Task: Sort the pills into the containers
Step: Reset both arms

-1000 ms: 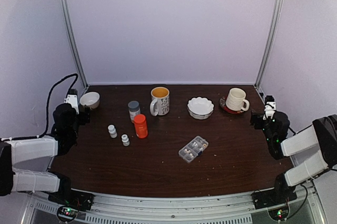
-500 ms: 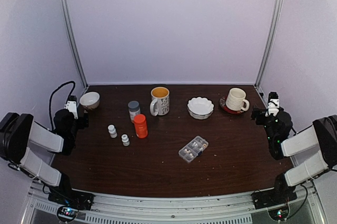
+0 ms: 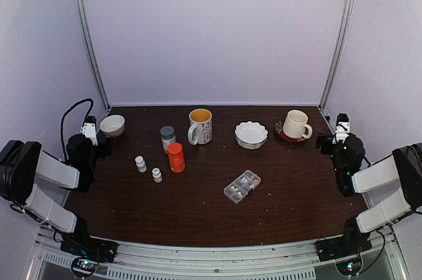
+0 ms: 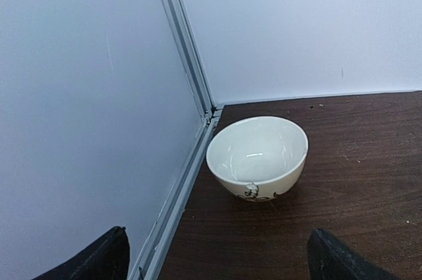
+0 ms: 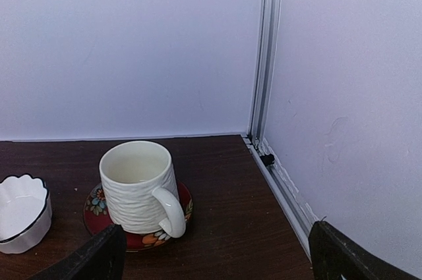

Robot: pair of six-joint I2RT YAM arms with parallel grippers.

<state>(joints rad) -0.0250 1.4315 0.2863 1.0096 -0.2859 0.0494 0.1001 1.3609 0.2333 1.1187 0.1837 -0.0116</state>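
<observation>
The clear plastic pill box (image 3: 242,186), the containers, lies flat near the table's middle, slightly right of centre. A few pale pills (image 3: 248,177) show inside its compartments; the box appears in neither wrist view. My left gripper (image 3: 100,145) is at the far left edge, well away from the box. It stands open (image 4: 221,260) with only bare table between its fingers. My right gripper (image 3: 328,143) is at the far right edge, also open (image 5: 217,257) and holding nothing.
A small white bowl (image 4: 257,158) sits in the back left corner ahead of the left gripper. A ribbed white mug (image 5: 138,184) on a red saucer faces the right gripper, beside a scalloped bowl (image 3: 251,134). Mid-table are a yellow-lined mug (image 3: 200,126), an orange bottle (image 3: 175,157), a grey-capped jar (image 3: 168,138) and two small white bottles (image 3: 140,163).
The left arm has moved its elbow further into view, its gripper staying near the small bowl. The right gripper has shifted slightly toward the back. The pill box has not moved.
</observation>
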